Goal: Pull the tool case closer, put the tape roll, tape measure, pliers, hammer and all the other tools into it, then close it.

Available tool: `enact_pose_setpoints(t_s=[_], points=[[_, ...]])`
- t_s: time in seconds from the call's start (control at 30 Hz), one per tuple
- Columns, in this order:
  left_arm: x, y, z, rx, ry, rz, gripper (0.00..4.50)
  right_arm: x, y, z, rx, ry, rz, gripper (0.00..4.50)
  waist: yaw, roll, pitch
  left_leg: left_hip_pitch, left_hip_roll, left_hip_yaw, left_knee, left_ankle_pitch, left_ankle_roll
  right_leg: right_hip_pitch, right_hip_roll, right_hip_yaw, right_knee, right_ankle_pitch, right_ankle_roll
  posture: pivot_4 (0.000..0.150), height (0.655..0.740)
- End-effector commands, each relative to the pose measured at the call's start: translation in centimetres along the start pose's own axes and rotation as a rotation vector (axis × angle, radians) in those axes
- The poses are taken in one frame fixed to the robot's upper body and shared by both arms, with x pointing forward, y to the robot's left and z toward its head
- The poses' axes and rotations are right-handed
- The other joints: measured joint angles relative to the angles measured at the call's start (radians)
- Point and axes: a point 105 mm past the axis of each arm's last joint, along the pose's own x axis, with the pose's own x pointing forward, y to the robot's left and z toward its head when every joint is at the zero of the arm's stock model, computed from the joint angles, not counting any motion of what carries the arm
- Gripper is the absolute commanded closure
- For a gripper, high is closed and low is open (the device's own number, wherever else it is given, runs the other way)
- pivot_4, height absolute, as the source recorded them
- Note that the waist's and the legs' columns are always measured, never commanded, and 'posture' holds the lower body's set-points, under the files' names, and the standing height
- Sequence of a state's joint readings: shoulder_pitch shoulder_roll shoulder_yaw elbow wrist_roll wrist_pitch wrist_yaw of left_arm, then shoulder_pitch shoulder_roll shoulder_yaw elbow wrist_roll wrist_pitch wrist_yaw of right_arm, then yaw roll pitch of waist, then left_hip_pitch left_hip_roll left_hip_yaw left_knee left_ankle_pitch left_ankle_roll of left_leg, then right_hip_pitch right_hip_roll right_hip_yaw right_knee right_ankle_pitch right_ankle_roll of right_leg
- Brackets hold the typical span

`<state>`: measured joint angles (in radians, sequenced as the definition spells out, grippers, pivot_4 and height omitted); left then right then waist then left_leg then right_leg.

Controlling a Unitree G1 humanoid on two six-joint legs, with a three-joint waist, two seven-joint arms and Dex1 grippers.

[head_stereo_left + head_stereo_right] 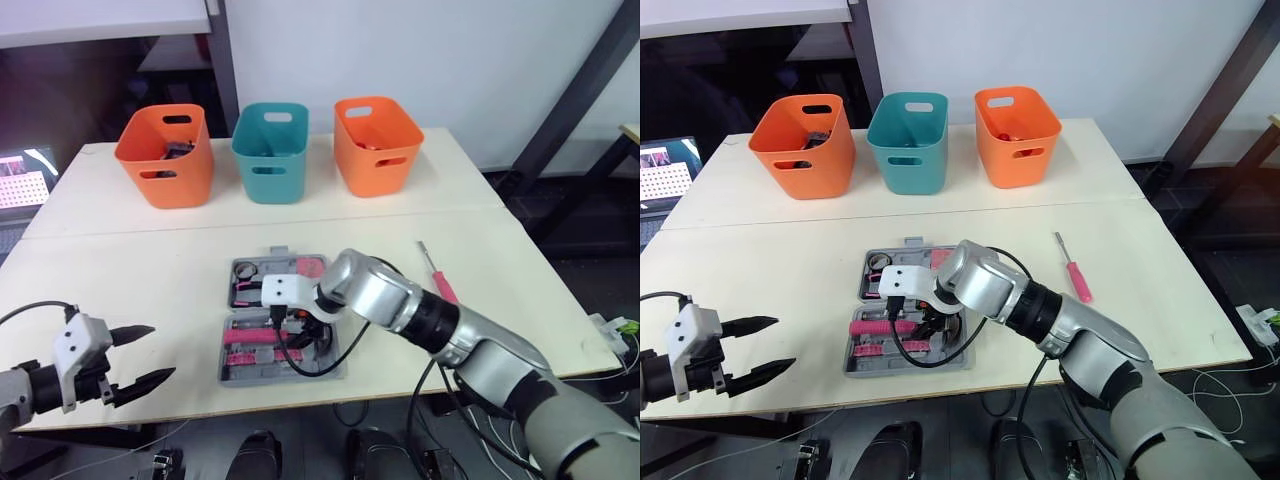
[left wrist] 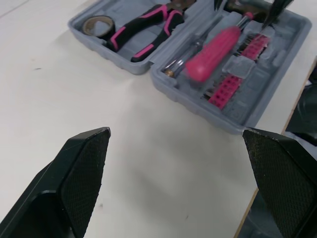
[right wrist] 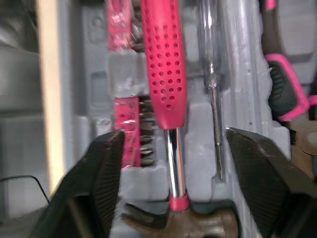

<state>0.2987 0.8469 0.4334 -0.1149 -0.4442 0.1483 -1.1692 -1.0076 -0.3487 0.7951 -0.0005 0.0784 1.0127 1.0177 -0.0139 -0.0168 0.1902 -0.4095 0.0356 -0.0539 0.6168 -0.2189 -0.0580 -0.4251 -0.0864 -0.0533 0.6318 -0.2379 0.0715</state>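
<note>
Grey plastic tool case [image 2: 198,101]: open, table's 6 o'clock edge. Holds pink-handled hammer [image 3: 163,64], black-and-pink pliers [image 2: 148,27], dark tape roll [image 2: 96,25].
Right gripper [image 3: 174,133]: over case, claw apart, straddling hammer shaft.
Left gripper [image 1: 160,352]: case's 8 o'clock, claw apart, empty.
Pink-handled screwdriver [image 1: 440,280]: on table, case's 3 o'clock.

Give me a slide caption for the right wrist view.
Open right gripper straddling the pink-handled hammer lying in the grey tool case.

The head pair looks forward and down over the table [image 1: 150,270]; both wrist cameras view the tool case [image 2: 280,44], the right one nearest.
</note>
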Motion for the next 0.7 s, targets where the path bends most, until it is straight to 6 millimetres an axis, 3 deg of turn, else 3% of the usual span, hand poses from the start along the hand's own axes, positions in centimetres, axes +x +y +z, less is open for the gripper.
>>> enact_pose_setpoints(t_s=[0.03,0.1,0.2,0.3,0.4,0.53,0.57,0.7], points=[[0.3,0.1,0.9,0.019,-0.019,-0.025,0.00,-2.5,0.1,2.2,-0.053,-0.189,-0.059,1.28,-0.001,-0.001,0.000,0.000,0.000,0.000,0.000,0.000,0.000,0.000,0.000,0.000,0.000,0.000,0.000,0.150,0.7400],[0.7,-0.2,1.2,0.021,-0.025,-0.053,0.00,-3.7,-0.2,2.7,-0.026,-0.334,-0.113,1.28,-0.001,-0.002,-0.001,0.000,0.000,0.000,0.000,0.000,0.000,0.000,0.000,0.000,0.000,0.000,0.000,0.150,0.7400],[1.2,-0.3,1.5,0.021,-0.034,-0.085,0.00,-4.8,-0.4,1.8,-0.054,-0.410,-0.203,1.28,-0.002,-0.002,-0.001,0.000,0.000,0.000,0.000,0.000,0.000,0.000,0.000,0.000,0.000,0.000,0.000,0.150,0.7400],[1.9,-0.4,2.3,0.029,-0.050,-0.125,0.00,-4.8,1.5,0.7,0.039,-0.460,-0.073,1.28,0.000,-0.002,-0.001,0.000,0.000,0.000,0.000,0.000,0.000,0.001,0.000,0.000,0.000,0.000,0.000,0.150,0.7400],[2.3,-0.4,2.7,0.030,-0.050,-0.163,0.00,-3.7,1.6,-0.2,0.047,-0.450,-0.083,2.15,-0.004,-0.002,-0.001,0.001,0.000,0.000,0.000,0.000,0.000,0.001,0.000,0.000,0.000,-0.001,-0.001,0.150,0.7400],[2.8,-0.5,3.3,0.031,-0.063,-0.202,0.00,-1.2,0.8,-0.3,0.081,-0.434,-0.107,4.25,-0.008,-0.002,-0.001,0.002,0.001,0.000,0.000,0.000,0.000,0.001,0.001,0.000,0.000,0.000,-0.001,0.150,0.7400],[2.9,-0.6,3.4,0.032,-0.062,-0.211,0.00,-0.7,0.5,-0.2,0.092,-0.427,-0.109,4.45,-0.007,-0.002,-0.001,0.002,0.001,0.000,0.000,0.000,0.000,0.001,0.001,0.000,0.000,0.000,-0.002,0.150,0.7400],[2.8,-0.5,3.6,0.036,-0.059,-0.217,0.00,1.8,0.3,-0.2,0.130,-0.390,-0.090,4.45,-0.006,-0.002,-0.001,0.002,0.003,0.000,0.000,0.000,0.000,0.001,0.004,0.001,0.000,0.001,-0.003,0.150,0.7400]])
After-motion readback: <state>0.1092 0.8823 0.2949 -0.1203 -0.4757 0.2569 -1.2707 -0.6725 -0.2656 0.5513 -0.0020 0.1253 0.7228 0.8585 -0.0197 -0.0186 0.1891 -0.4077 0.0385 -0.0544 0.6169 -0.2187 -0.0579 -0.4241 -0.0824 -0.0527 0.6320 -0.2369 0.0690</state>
